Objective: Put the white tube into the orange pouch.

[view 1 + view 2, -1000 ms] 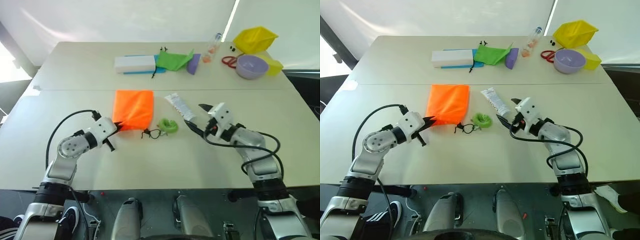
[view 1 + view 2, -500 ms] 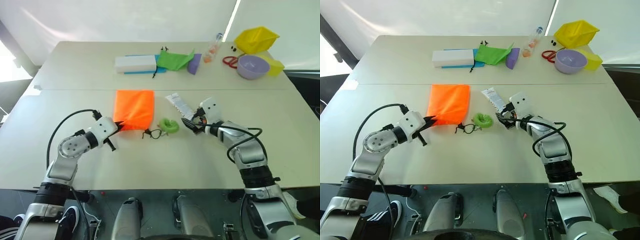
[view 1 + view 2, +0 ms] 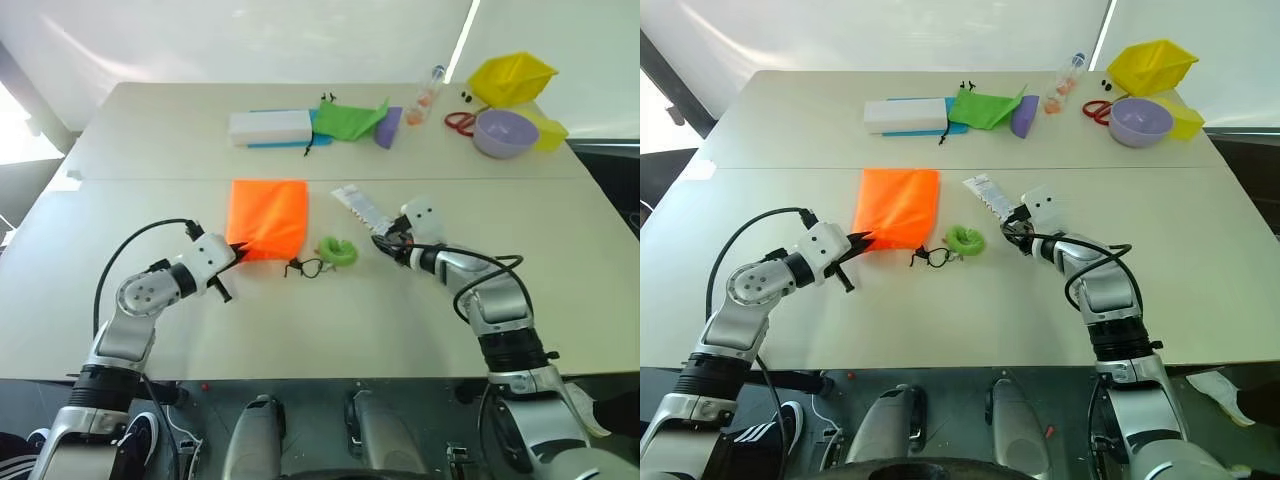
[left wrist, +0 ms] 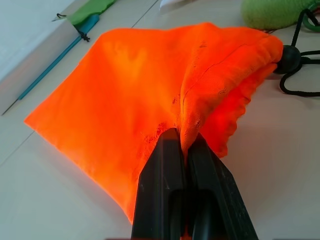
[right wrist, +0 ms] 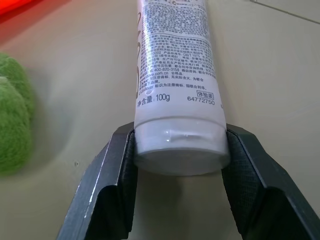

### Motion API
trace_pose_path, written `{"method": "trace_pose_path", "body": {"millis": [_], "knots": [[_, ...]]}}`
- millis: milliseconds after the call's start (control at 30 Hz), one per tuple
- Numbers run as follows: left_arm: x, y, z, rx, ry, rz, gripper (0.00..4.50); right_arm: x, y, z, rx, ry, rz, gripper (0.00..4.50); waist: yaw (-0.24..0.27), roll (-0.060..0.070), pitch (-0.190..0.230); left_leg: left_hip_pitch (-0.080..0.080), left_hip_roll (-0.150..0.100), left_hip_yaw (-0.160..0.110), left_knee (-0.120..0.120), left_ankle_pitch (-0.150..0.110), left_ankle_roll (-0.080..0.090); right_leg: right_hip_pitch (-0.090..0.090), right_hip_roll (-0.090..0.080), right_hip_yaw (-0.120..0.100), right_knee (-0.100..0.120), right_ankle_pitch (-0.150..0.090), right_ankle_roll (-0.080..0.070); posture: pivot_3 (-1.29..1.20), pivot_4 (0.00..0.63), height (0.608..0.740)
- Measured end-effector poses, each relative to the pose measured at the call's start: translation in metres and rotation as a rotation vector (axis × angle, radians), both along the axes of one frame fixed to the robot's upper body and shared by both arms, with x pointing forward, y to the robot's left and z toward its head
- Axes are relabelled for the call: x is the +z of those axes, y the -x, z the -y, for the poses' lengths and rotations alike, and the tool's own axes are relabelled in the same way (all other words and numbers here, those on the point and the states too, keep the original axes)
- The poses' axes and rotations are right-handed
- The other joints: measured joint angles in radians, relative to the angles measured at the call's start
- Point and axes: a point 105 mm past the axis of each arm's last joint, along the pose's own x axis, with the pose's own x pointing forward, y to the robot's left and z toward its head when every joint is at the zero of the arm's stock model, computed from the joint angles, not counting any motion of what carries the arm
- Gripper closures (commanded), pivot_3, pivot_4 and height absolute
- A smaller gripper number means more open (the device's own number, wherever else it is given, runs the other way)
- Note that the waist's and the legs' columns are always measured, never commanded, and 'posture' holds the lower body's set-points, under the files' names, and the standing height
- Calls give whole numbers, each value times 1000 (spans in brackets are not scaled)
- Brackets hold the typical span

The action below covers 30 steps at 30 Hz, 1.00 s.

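Here: one white tube point(image 5: 172, 75), one orange pouch point(image 3: 267, 217), two grippers.

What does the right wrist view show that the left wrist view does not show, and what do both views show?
Right wrist view: the white tube lies on the table, its cap between the right gripper fingers, which touch the cap's sides.

Left wrist view: the left gripper shut on an edge of the orange pouch; also the black cord.

Both: the green coil.
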Motion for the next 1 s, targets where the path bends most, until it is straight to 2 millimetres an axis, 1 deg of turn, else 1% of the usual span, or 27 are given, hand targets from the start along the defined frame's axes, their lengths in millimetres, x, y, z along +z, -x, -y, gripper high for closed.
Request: {"method": "trace_pose_path", "body": {"millis": [33,67,100,133,200,300,367,433,533,633,733,800,867,1000], "knots": [[0,1,1,-3,3,-5,4500,6,6,-1,35,-21,17,2698,1,0,0,0,0,0,0,0,0,0,0,0,0,0,1,0,150,740],[-1,2,1,-5,8,-12,4500,13,17,-5,97,-50,34,2698,2,0,0,-1,0,-1,-1,0,0,0,0,0,0,0,2,0,150,740],[-1,2,2,-6,11,-20,4500,19,30,-10,168,-69,48,2698,3,0,0,-1,0,-1,-1,0,0,0,0,0,0,0,3,0,150,740],[0,3,3,-11,14,-21,4500,23,51,-15,273,-75,47,2698,4,0,0,-1,0,-1,-2,0,0,0,0,-1,0,0,5,0,150,740],[1,4,3,-13,12,-29,4500,24,79,-25,415,-84,25,2698,1,0,0,-1,0,-1,-2,-1,1,0,0,-1,0,-1,5,0,150,740],[7,5,8,-31,15,-32,4500,13,109,-33,536,-78,-55,2698,-4,0,0,0,0,-1,-1,0,1,0,0,0,0,-2,1,0,150,740],[10,7,11,-46,18,-36,4500,2,118,-36,570,-53,-99,2698,-4,0,0,1,0,-1,0,0,0,1,0,-1,0,0,-1,0,150,740],[14,7,13,-55,14,-40,4500,-6,121,-40,585,-25,-112,2698,-4,0,0,1,0,-1,1,0,0,1,0,-1,0,0,-1,0,150,740],[22,7,15,-66,-1,-33,4500,-14,123,-52,598,-10,-106,2698,-3,-1,0,1,0,-2,1,0,0,0,1,-1,0,0,-1,0,150,740],[29,7,18,-74,-10,-28,4500,-14,112,-66,565,-28,-53,2698,-4,0,0,1,0,-3,1,0,0,0,1,-1,0,2,-4,0,150,740],[33,8,19,-81,-23,-27,4500,-11,105,-73,534,-36,-15,2698,-1,-1,0,0,0,-2,0,0,0,0,1,-1,-1,0,-2,0,150,740],[33,8,17,-70,-25,-35,4500,-8,95,-79,484,-65,14,2698,0,-1,0,-1,0,-2,0,0,0,-1,1,-1,-1,0,-1,0,150,740],[35,7,16,-67,-26,-30,4500,-8,91,-81,453,-82,18,2698,0,-1,0,-1,0,-2,0,0,0,-1,1,-1,-1,0,-1,0,150,740],[34,8,17,-72,-25,-30,4500,-11,86,-83,409,-60,24,2698,1,-1,0,-1,0,-2,1,0,0,-1,0,-1,-1,0,-1,0,150,740]]}}
